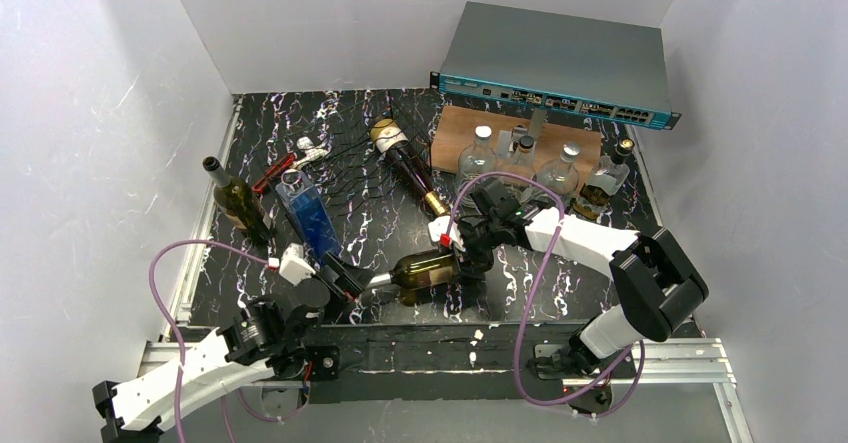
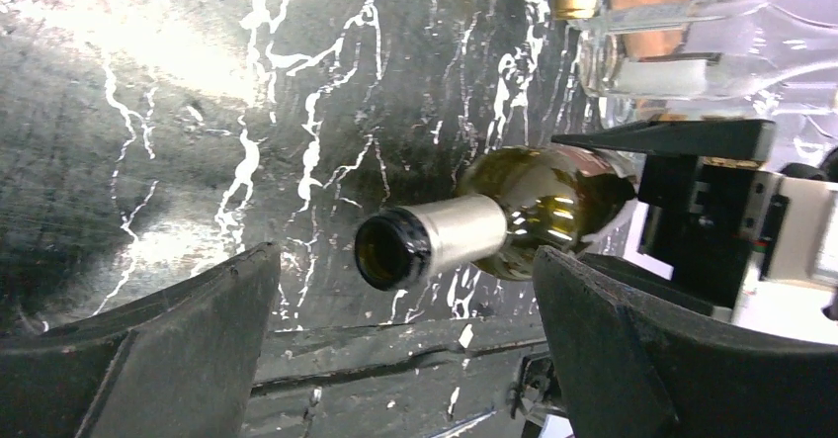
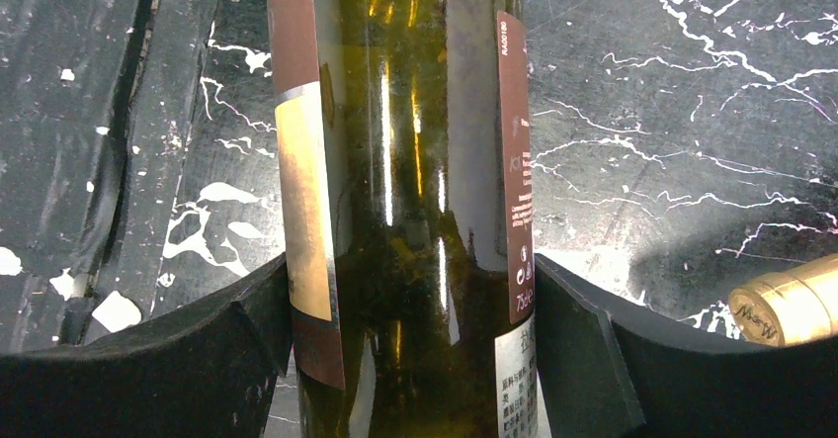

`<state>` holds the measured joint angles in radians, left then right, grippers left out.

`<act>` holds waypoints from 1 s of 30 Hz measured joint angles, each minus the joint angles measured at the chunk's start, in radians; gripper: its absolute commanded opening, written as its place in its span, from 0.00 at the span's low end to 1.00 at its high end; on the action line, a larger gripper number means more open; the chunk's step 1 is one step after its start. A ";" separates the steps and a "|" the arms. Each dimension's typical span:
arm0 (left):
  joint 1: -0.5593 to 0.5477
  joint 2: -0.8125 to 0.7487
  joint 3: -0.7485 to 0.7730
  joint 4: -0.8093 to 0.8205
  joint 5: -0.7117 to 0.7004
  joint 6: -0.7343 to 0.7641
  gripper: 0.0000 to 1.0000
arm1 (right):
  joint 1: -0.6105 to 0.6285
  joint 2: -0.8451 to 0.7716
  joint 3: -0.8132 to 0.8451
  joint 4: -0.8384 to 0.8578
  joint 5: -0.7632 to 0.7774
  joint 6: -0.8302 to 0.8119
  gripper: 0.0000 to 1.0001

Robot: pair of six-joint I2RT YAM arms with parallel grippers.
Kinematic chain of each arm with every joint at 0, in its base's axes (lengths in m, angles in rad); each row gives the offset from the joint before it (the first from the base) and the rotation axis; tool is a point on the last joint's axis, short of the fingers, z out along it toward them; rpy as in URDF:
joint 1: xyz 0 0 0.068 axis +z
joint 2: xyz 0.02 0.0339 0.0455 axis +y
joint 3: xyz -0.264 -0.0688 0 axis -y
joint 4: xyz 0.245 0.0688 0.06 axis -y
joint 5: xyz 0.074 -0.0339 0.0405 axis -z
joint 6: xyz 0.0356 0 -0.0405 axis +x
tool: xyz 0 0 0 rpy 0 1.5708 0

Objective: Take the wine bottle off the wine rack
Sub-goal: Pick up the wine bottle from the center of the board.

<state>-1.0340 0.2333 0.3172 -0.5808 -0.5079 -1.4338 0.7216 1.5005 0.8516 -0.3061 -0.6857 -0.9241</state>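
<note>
Wine bottle (image 1: 425, 271) lies on its side at about 6 o'clock on the bench (image 1: 390, 225), close to the near edge and well clear of the wine rack (image 1: 345, 178), neck pointing to 9 o'clock; whether it rests on the surface or hangs just above it I cannot tell. The right hand (image 1: 464, 259) reaches in from 4 o'clock, forearm low, its fingers (image 3: 593, 359) straddling the labelled body with one pad against each side of the glass, so it holds the bottle across its widest part. The left hand (image 1: 348, 283) sits at 7 o'clock, facing straight down the open neck, jaws spread wide and touching nothing. The removal looks nearly done; what matters now, I judge, is the set-down: round glass can twist or roll between two flat pads, so the grip should be square on the label, the bottle should go down level, and the left hand could take the neck to steady it before any release. Farther off, at 11 o'clock, the wire rack has a second bottle (image 1: 405, 160) with gold foil lying slantwise at its right side, best kept away from; a dark bottle (image 1: 238, 201) stands at 9 o'clock, and clear bottles (image 1: 520, 158) line a wooden board (image 1: 455, 128) at 1 o'clock.
</note>
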 measured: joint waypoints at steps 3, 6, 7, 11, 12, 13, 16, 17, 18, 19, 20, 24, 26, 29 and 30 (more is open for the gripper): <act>0.000 0.013 -0.019 -0.002 -0.001 -0.020 0.98 | -0.002 0.000 0.000 -0.001 -0.014 0.014 0.24; 0.000 0.031 -0.019 0.027 -0.011 -0.025 0.98 | -0.005 0.000 0.000 0.000 -0.037 0.035 0.24; 0.000 0.038 -0.019 0.047 -0.016 -0.024 0.98 | -0.007 0.000 0.000 0.000 -0.044 0.040 0.24; 0.000 0.064 -0.019 0.135 -0.032 -0.017 0.98 | -0.022 0.000 0.000 0.007 -0.094 0.082 0.24; 0.000 0.074 -0.019 0.157 -0.034 -0.016 0.98 | -0.026 0.000 0.000 0.013 -0.105 0.090 0.24; 0.000 0.085 -0.019 0.180 -0.035 -0.015 0.98 | -0.032 0.000 0.000 0.021 -0.117 0.103 0.24; 0.000 0.109 -0.023 0.237 -0.038 -0.013 0.97 | -0.042 0.000 0.000 0.037 -0.142 0.126 0.23; 0.000 0.113 -0.028 0.256 -0.041 -0.013 0.94 | -0.045 0.000 -0.001 0.045 -0.151 0.137 0.23; 0.000 0.116 -0.033 0.273 -0.043 -0.014 0.92 | -0.047 0.000 -0.002 0.049 -0.156 0.141 0.23; 0.000 0.119 -0.039 0.291 -0.046 -0.014 0.91 | -0.048 0.000 -0.003 0.055 -0.162 0.148 0.23; 0.000 0.123 -0.044 0.310 -0.048 -0.014 0.88 | -0.049 0.000 -0.005 0.059 -0.166 0.155 0.23; 0.000 0.145 -0.051 0.365 -0.050 -0.018 0.80 | -0.053 0.002 -0.013 0.072 -0.183 0.173 0.23; 0.000 0.146 -0.053 0.386 -0.053 -0.023 0.75 | -0.054 0.005 -0.016 0.077 -0.193 0.183 0.23; 0.000 0.145 -0.062 0.423 -0.061 -0.025 0.63 | -0.054 0.008 -0.016 0.080 -0.200 0.193 0.23; 0.000 0.146 -0.065 0.430 -0.062 -0.028 0.57 | -0.054 0.008 -0.016 0.084 -0.202 0.196 0.23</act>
<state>-1.0344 0.3794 0.2523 -0.1505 -0.5697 -1.4616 0.6678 1.5082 0.8352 -0.2226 -0.8875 -0.7277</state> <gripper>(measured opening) 0.708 0.849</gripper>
